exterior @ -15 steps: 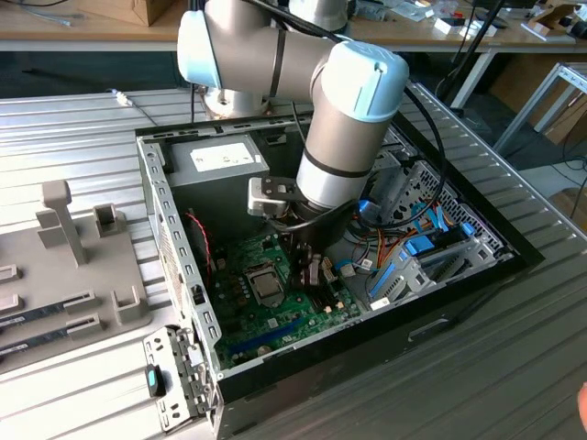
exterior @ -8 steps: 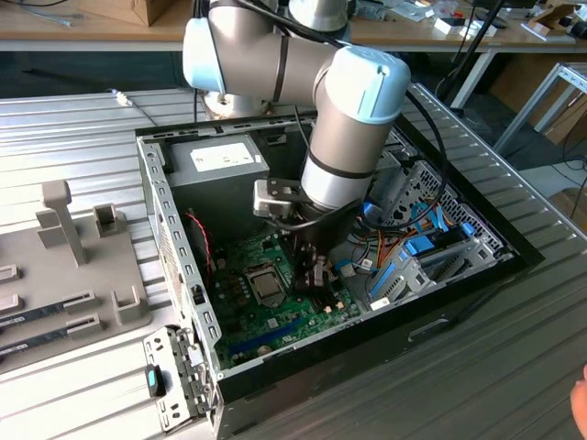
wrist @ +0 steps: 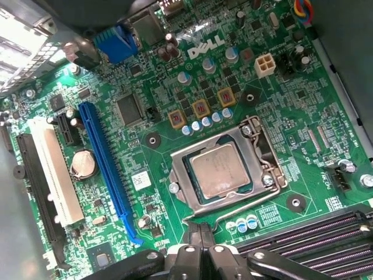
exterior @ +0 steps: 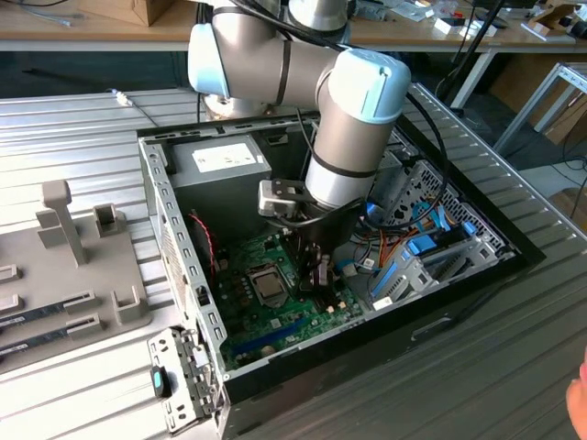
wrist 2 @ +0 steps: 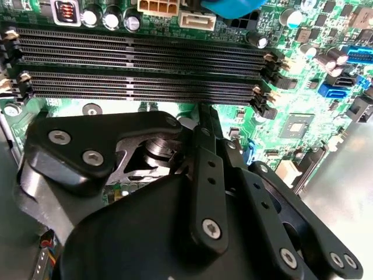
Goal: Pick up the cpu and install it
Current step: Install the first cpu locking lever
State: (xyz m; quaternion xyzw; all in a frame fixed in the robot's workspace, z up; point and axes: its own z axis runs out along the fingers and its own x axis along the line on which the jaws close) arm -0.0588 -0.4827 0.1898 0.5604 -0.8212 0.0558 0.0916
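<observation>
You are looking at the arm (exterior: 353,119) reaching down into the open computer case (exterior: 183,275) at the middle of the exterior view, with the gripper (exterior: 316,266) hanging low over the green motherboard (exterior: 275,316). The cpu (exterior: 269,284) is sitting in its socket (exterior: 266,270) just to the exterior view's left of the gripper, a small square showing among the green, near but apart from the fingertips.

In the first wrist view the cpu (wrist: 220,171) is lying flat at the centre right of the frame, its silvery top plate facing up, with the metal socket frame (wrist: 265,160) lying around it. The gripper (wrist: 201,248) is showing at the bottom centre of that frame, and its two black fingers (wrist: 190,254) are pressed together with nothing between them. They are holding nothing. A long blue slot (wrist: 108,169) is running down the left half of the board, with a white slot (wrist: 55,175) beside it and a round coin battery (wrist: 83,164) between them.

In the second wrist view the gripper (wrist 2: 204,114) is pointing toward the four black memory slots (wrist 2: 140,64) crossing the upper part of the frame.

On the table (exterior: 55,137) at the left of the exterior view, a grey fixture tray (exterior: 78,266) is sitting beside the case.
</observation>
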